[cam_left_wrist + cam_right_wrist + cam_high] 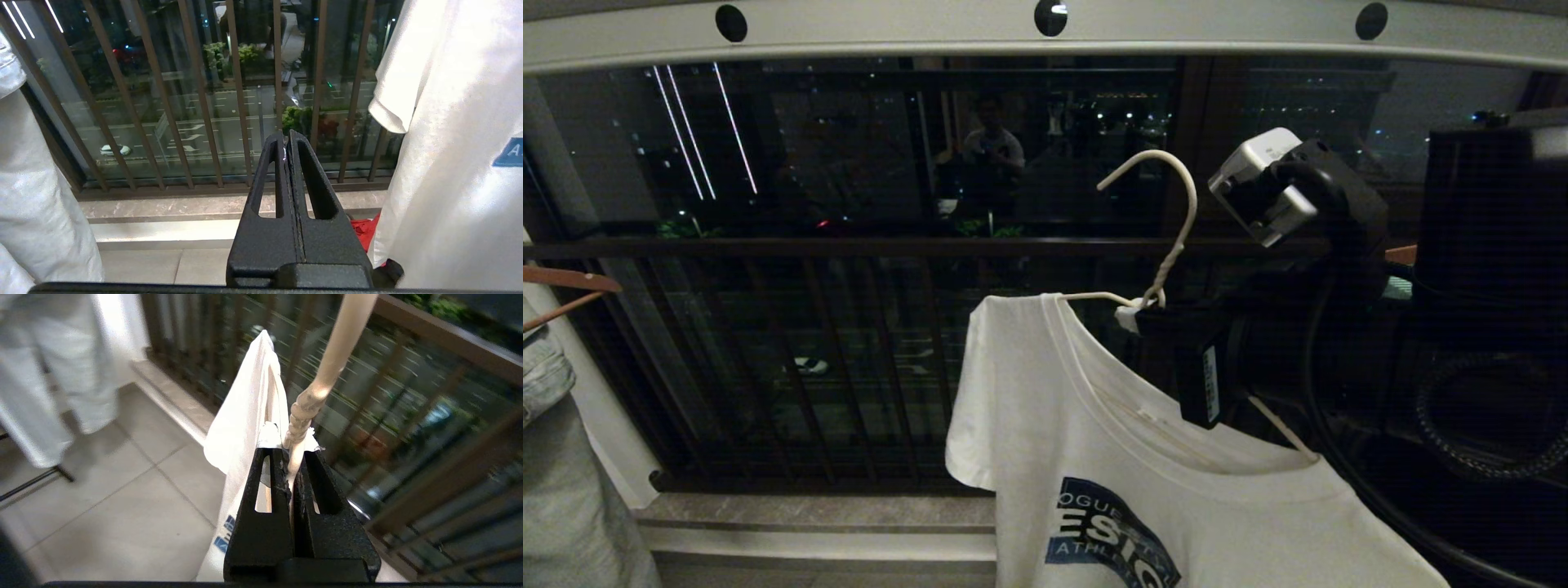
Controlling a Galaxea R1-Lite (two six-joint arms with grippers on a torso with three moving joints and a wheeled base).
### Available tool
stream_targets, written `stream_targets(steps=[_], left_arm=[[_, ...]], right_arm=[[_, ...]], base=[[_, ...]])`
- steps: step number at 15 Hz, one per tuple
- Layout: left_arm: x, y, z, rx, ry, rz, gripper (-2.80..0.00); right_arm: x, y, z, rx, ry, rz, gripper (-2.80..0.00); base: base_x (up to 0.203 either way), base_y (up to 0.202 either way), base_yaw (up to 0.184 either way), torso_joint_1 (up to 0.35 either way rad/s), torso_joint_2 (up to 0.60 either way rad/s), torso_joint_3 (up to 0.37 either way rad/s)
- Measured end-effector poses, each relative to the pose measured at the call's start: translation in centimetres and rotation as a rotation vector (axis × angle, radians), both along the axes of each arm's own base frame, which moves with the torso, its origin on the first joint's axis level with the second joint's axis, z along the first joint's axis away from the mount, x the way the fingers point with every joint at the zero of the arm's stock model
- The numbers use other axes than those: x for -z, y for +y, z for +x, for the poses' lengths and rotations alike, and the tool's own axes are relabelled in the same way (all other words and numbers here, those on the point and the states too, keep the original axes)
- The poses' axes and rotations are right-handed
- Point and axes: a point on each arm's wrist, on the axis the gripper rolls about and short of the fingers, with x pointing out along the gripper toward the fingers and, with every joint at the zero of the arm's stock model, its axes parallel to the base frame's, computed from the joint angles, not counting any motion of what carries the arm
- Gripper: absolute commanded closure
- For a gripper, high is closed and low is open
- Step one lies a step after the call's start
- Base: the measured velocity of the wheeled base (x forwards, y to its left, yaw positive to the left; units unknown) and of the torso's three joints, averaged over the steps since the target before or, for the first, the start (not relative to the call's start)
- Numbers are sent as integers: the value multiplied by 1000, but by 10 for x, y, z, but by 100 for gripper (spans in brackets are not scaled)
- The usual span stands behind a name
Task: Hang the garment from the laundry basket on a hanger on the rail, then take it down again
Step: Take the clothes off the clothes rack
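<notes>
Our right gripper clamps the hanger at its twisted neck, keeping the hook upright for the rail at twelve o'clock, the garment draped below, while our left gripper idles, closed and empty.

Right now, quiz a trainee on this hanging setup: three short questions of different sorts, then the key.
1. True or false: the hanger hook is over the rail.
2. Which hand grips the hanger's twisted neck? A) left hand B) right hand C) neither
3. Fill in: draped on the hanger is a white ____ with a blue graphic.

Key: 1 false, the hook hangs free below the rail; 2 B; 3 T-shirt.
</notes>
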Motion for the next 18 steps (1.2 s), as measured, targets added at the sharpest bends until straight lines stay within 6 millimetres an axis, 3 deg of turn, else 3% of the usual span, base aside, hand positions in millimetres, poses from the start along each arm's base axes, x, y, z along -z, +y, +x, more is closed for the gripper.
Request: stream_targets(steps=[5, 13, 18], left_arm=[[0, 0, 0, 0, 0, 0, 0], [0, 0, 0, 0, 0, 0, 0], [0, 0, 0, 0, 0, 0, 0]], right_arm=[[19, -2, 6, 18, 31, -19, 0], [47, 21, 27, -22, 15, -22, 0], [51, 23, 28, -22, 26, -26, 0]], base=[[0, 0, 0, 0, 0, 0], [0, 0, 0, 0, 0, 0], [0, 0, 0, 0, 0, 0]])
